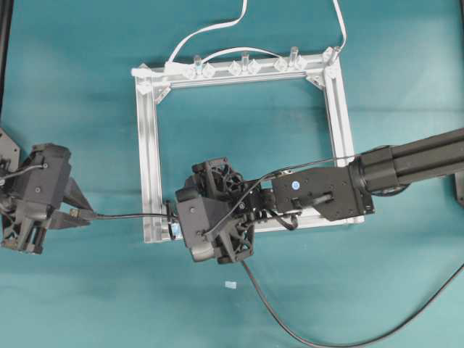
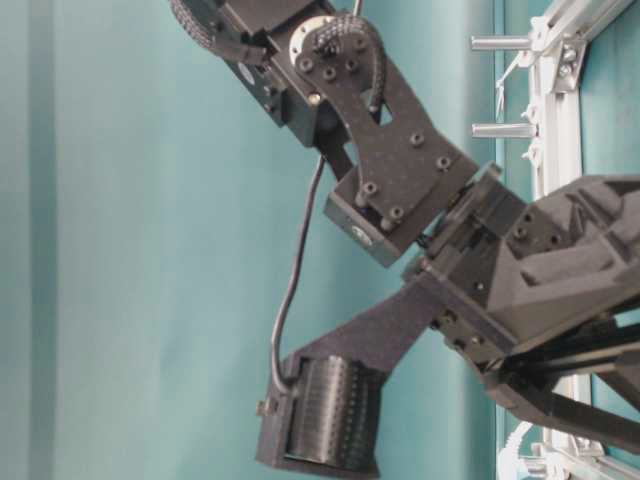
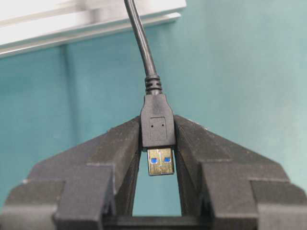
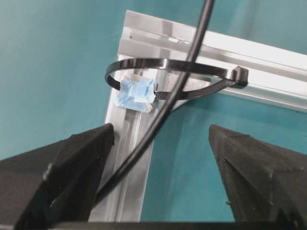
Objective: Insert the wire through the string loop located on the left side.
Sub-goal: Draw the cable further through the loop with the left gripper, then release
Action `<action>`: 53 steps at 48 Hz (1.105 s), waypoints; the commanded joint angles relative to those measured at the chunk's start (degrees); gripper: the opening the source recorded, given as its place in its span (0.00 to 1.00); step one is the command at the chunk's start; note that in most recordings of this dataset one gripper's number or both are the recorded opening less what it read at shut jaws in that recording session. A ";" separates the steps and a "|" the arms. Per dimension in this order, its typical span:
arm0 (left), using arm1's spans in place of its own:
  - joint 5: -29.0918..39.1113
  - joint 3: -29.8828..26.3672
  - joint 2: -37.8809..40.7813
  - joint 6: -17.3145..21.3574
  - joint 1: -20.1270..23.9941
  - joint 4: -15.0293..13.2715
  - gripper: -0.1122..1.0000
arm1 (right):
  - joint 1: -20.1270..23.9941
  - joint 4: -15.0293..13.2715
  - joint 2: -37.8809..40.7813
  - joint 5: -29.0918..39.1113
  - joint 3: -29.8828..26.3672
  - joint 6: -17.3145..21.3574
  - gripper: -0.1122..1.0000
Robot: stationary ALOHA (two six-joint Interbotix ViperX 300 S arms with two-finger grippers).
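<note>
The wire (image 1: 130, 215) is a thin black cable ending in a USB plug (image 3: 157, 127) with a gold-coloured tip. My left gripper (image 1: 76, 214) is shut on that plug, left of the aluminium frame (image 1: 148, 145). In the left wrist view both fingers (image 3: 120, 143) press the plug's black body. The string loop (image 4: 168, 67) is a thin black band with a light-blue tag (image 4: 136, 93), at the frame's lower left corner. The wire (image 4: 180, 84) passes through the loop. My right gripper (image 4: 160, 128) hovers open over it, and the wire runs beside its left finger (image 4: 81, 158).
White cables (image 1: 210, 29) lead off the frame's top bar, which carries several clear clips (image 1: 243, 67). The wire's slack (image 1: 290, 330) curves across the teal cloth toward the lower right. A small white scrap (image 1: 231, 285) lies below the frame.
</note>
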 commanded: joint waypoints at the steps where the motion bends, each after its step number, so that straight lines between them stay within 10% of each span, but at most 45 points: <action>1: -0.26 -0.53 0.09 -0.35 -0.53 -0.09 0.30 | 0.26 -0.18 -2.46 -0.18 -0.44 -0.09 0.91; 28: -0.18 -0.35 0.18 -4.48 -0.53 0.09 0.31 | 0.26 -0.18 -2.72 -0.18 -0.44 -0.09 0.91; 39: 0.53 -0.62 0.44 -4.39 -0.62 0.26 0.79 | 0.26 -0.18 -2.99 -0.26 -0.44 -0.09 0.91; 53: 0.53 -0.62 0.35 -4.39 -0.53 0.26 0.69 | 0.26 -0.18 -2.99 -0.18 -0.44 -0.09 0.91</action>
